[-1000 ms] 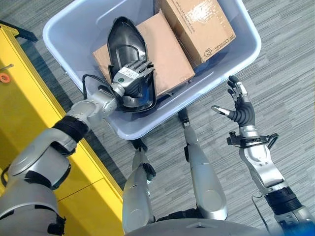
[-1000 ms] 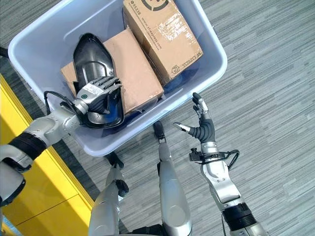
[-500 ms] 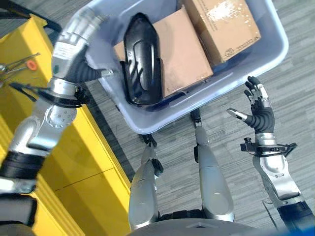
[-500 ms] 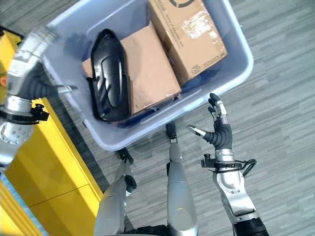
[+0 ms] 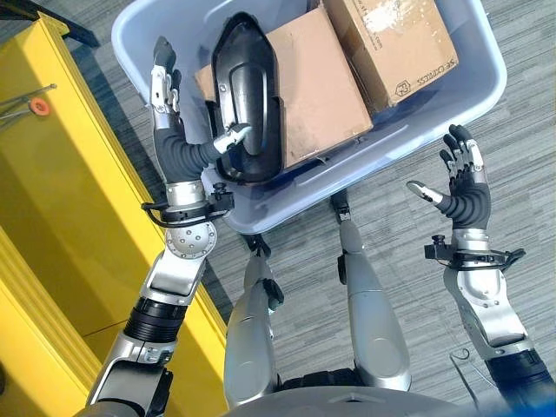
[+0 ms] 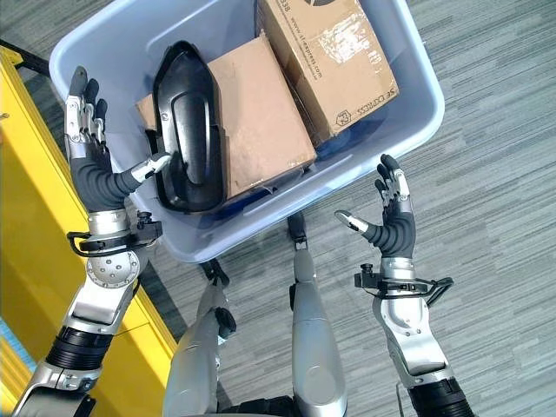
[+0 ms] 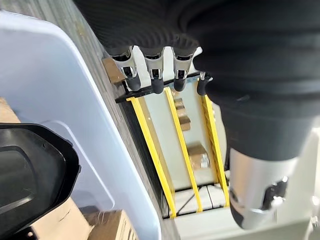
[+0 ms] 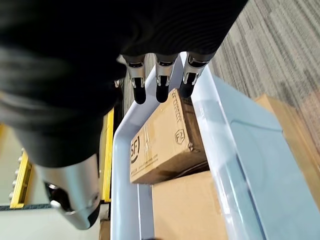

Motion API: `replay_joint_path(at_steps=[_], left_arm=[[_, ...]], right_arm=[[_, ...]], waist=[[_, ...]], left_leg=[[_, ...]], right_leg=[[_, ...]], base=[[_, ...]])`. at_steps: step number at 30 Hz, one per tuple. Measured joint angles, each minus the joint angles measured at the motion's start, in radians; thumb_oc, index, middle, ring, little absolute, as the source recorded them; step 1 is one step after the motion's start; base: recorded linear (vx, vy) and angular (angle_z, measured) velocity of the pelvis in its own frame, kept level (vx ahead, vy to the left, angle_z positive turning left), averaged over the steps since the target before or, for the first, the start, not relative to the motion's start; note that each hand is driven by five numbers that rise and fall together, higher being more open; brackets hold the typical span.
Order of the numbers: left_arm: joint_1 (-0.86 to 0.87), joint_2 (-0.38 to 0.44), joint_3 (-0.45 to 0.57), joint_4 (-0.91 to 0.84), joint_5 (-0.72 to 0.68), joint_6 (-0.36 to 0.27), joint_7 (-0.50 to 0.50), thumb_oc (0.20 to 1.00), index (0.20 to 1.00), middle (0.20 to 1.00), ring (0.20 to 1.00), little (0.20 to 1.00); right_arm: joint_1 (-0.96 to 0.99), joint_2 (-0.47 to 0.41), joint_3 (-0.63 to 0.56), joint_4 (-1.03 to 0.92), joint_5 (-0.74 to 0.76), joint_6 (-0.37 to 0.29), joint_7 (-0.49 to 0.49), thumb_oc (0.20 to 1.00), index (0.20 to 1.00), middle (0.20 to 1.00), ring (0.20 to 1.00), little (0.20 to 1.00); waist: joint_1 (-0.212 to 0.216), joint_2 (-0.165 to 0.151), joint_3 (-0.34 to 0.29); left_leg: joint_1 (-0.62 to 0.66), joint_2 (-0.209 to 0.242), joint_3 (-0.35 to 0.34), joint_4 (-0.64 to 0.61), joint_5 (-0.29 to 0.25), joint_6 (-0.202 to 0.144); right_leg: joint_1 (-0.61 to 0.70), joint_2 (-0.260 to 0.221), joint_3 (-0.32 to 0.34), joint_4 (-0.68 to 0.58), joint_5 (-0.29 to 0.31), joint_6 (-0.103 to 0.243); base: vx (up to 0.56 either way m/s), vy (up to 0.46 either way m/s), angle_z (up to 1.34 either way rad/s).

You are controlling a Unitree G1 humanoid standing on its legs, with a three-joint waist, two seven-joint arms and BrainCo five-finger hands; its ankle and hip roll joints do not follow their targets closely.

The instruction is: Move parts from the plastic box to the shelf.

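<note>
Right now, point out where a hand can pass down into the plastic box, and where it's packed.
Bare floor of the plastic box shows at its far left corner, between the black part and the wall. The rest is crowded: the black part lies on the plain cardboard box, with the printed cardboard box close beside it. The left hand and right hand hang open outside the walls.

Grey striped carpet floor (image 5: 521,130); yellow shelf (image 5: 69,226) at left.

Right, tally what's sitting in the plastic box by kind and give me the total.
Cardboard boxes: 2, a plain one and a printed one
Black moulded parts: 1
Total: 3 things in the plastic box
</note>
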Motion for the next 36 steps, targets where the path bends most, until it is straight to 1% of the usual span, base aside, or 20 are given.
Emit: replay_joint_path(at_steps=[2, 3, 5, 9, 11, 16, 19, 22, 24, 26, 30, 33, 36], left_arm=[[-0.033, -0.033, -0.006, 0.007, -0.008, 0.000, 0.019, 1.000, 1.000, 1.000, 1.000, 1.000], [-0.058, -0.056, -0.035, 0.016, -0.007, 0.002, 0.040, 1.000, 1.000, 1.000, 1.000, 1.000], [-0.084, -0.055, -0.056, 0.028, -0.005, 0.003, 0.049, 1.000, 1.000, 1.000, 1.000, 1.000], [-0.119, -0.054, -0.059, 0.039, -0.003, 0.016, 0.076, 1.000, 1.000, 1.000, 1.000, 1.000], [-0.151, -0.054, -0.065, 0.122, -0.003, 0.023, 0.114, 1.000, 1.000, 1.000, 1.000, 1.000], [-0.161, -0.052, -0.062, 0.199, -0.002, 0.040, 0.161, 1.000, 1.000, 1.000, 1.000, 1.000], [-0.193, -0.049, -0.054, 0.282, -0.001, 0.055, 0.198, 1.000, 1.000, 1.000, 1.000, 1.000], [-0.229, -0.035, -0.053, 0.357, 0.003, 0.065, 0.226, 1.000, 1.000, 1.000, 1.000, 1.000], [-0.245, -0.008, -0.060, 0.405, 0.020, 0.084, 0.231, 1.000, 1.000, 1.000, 1.000, 1.000], [-0.271, 0.021, -0.075, 0.469, 0.024, 0.099, 0.232, 1.000, 1.000, 1.000, 1.000, 1.000], [-0.283, 0.026, -0.067, 0.501, 0.022, 0.107, 0.231, 1.000, 1.000, 1.000, 1.000, 1.000], [-0.325, 0.028, -0.073, 0.583, 0.013, 0.119, 0.228, 1.000, 1.000, 1.000, 1.000, 1.000], [-0.359, 0.062, -0.090, 0.651, 0.012, 0.131, 0.221, 1.000, 1.000, 1.000, 1.000, 1.000]], right_arm=[[-0.016, 0.001, 0.026, 0.000, -0.002, 0.001, -0.015, 1.000, 1.000, 1.000, 1.000, 1.000], [-0.032, 0.001, 0.047, 0.000, -0.011, 0.001, -0.028, 1.000, 1.000, 1.000, 1.000, 1.000], [-0.032, 0.001, 0.060, 0.000, -0.013, 0.001, -0.033, 1.000, 1.000, 1.000, 1.000, 1.000], [-0.032, 0.001, 0.072, 0.000, -0.020, 0.001, -0.052, 1.000, 1.000, 1.000, 1.000, 1.000], [-0.033, 0.001, 0.082, 0.000, -0.020, 0.001, -0.069, 1.000, 1.000, 1.000, 1.000, 1.000], [-0.033, 0.001, 0.087, 0.001, -0.019, 0.002, -0.080, 1.000, 1.000, 1.000, 1.000, 1.000], [-0.033, 0.001, 0.106, 0.002, -0.019, 0.002, -0.081, 1.000, 1.000, 1.000, 1.000, 1.000], [-0.033, 0.001, 0.110, 0.003, -0.017, 0.002, -0.083, 1.000, 1.000, 1.000, 1.000, 1.000], [-0.033, 0.001, 0.112, 0.003, -0.017, 0.002, -0.087, 1.000, 1.000, 1.000, 1.000, 1.000], [-0.038, 0.001, 0.113, 0.004, -0.015, 0.002, -0.088, 1.000, 1.000, 1.000, 1.000, 1.000], [-0.042, 0.001, 0.115, 0.005, -0.007, 0.001, -0.088, 1.000, 1.000, 1.000, 1.000, 1.000], [-0.054, 0.001, 0.117, 0.006, 0.002, 0.001, -0.088, 1.000, 1.000, 1.000, 1.000, 1.000], [-0.066, 0.001, 0.122, 0.007, 0.003, 0.001, -0.086, 1.000, 1.000, 1.000, 1.000, 1.000]], waist=[[-0.002, -0.001, 0.001], [0.000, -0.002, 0.001], [-0.002, -0.004, 0.002], [-0.008, -0.005, 0.003], [-0.009, -0.006, 0.003], [-0.011, -0.007, 0.003], [-0.014, -0.011, 0.005], [-0.020, -0.024, 0.009], [-0.027, -0.031, 0.009], [-0.031, -0.034, 0.008], [-0.032, -0.040, 0.010], [-0.037, -0.045, 0.010], [-0.048, -0.047, 0.009]], left_leg=[[0.000, 0.000, 0.000, 0.000, 0.000, 0.000], [0.000, 0.000, -0.001, 0.000, 0.000, 0.000], [0.000, 0.001, -0.002, 0.000, 0.000, 0.000], [0.000, 0.001, -0.002, 0.000, 0.000, 0.000], [-0.001, 0.001, -0.002, 0.000, 0.000, 0.000], [-0.001, 0.001, 0.000, 0.000, 0.000, 0.000], [-0.002, 0.002, 0.001, 0.000, 0.000, 0.000], [-0.002, 0.003, 0.002, 0.000, 0.000, 0.000], [-0.003, 0.004, 0.002, 0.000, 0.000, 0.000], [-0.003, 0.004, 0.001, -0.001, -0.002, -0.002], [-0.006, 0.005, 0.005, 0.000, -0.001, -0.001], [-0.006, 0.005, 0.004, -0.001, -0.003, -0.003], [-0.006, 0.005, 0.004, 0.000, -0.003, -0.004]], right_leg=[[0.000, 0.000, 0.000, 0.000, 0.000, 0.000], [0.000, 0.001, 0.000, 0.000, 0.000, 0.000], [0.000, 0.001, 0.000, 0.000, 0.000, 0.000], [0.000, 0.001, 0.000, 0.000, 0.000, 0.000], [-0.001, 0.001, 0.000, 0.000, 0.000, 0.000], [-0.003, 0.002, 0.001, 0.000, 0.000, 0.000], [-0.004, 0.003, 0.001, 0.000, 0.000, 0.000], [-0.005, 0.004, 0.002, 0.000, 0.000, 0.000], [-0.006, 0.005, 0.002, 0.000, 0.000, 0.000], [-0.006, 0.005, 0.002, 0.000, -0.002, 0.001], [-0.012, 0.007, 0.004, 0.000, 0.000, -0.001], [-0.012, 0.008, 0.004, 0.000, -0.001, 0.000], [-0.013, 0.008, 0.005, 0.000, -0.001, 0.000]], base=[[0.00, 0.000, 0.00], [0.00, 0.000, 0.00], [0.00, 0.000, 0.00], [0.00, 0.000, 0.00], [0.00, 0.000, 0.00], [0.00, 0.000, 0.00], [0.00, 0.000, 0.00], [0.00, 0.000, 0.00], [0.08, 0.043, -0.01], [0.00, 0.006, -0.01], [-0.04, -0.014, -0.01], [0.09, 0.048, -0.01], [0.00, 0.000, 0.00]])
